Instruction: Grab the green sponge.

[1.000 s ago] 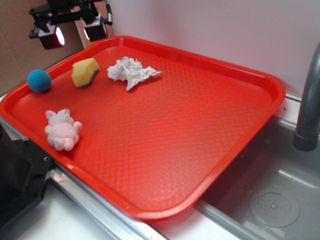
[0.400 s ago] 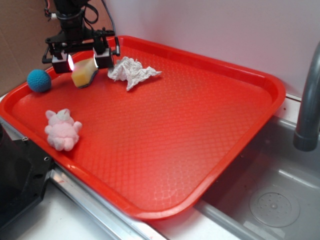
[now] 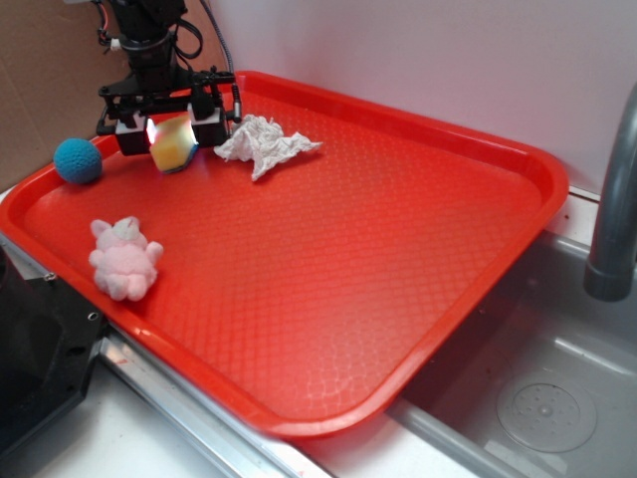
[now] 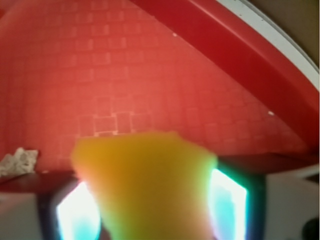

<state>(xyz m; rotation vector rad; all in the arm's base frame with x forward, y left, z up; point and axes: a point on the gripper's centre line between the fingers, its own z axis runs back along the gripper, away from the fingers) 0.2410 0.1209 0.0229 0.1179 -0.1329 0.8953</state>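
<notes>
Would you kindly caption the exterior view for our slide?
Pincer straddling the green sponge on a red tray.

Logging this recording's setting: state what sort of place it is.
Probably a kitchen sink area, perhaps a mock-up: a metal sink basin with a drain, a grey faucet pipe, and a red tray resting across the counter edge.

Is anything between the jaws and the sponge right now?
Nothing visible. The gripper straddles the sponge, one jaw on each side. The tissue and blue ball lie off to either side.
</notes>
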